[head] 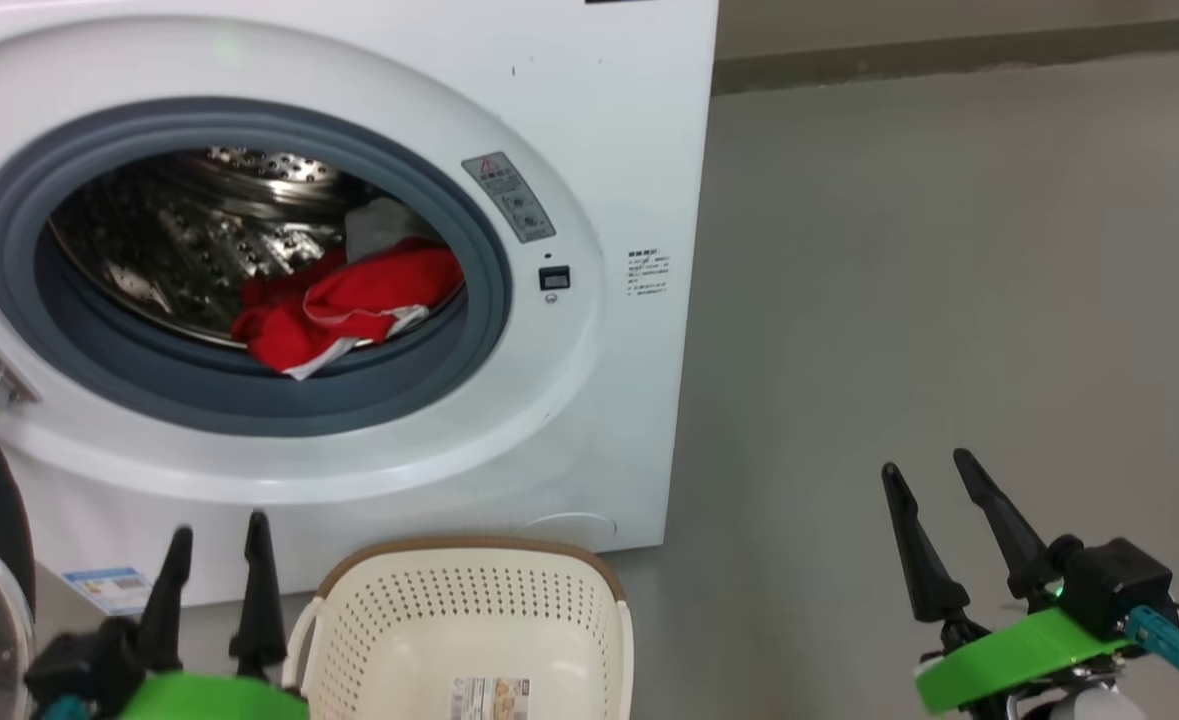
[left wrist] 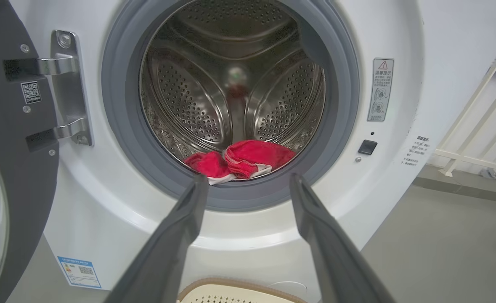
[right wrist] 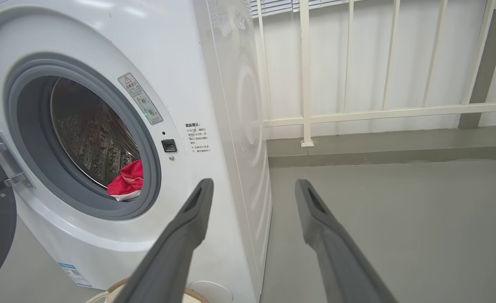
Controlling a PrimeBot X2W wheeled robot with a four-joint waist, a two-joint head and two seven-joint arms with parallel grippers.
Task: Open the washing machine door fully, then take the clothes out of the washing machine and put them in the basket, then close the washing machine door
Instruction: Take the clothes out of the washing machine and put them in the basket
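Washer: door stands swung open at left, so opening appears done. Basket sits near, in front of the washer, no clothes visible inside. Clothes lie in the drum, front right. Left gripper and right gripper are spread, holding nothing. Unloading and closing remain. Warning sticker, blue sticker and basket label: text unreadable.

Smooth grey floor, white slatted railing before a pale wall, low grey kerb along its foot
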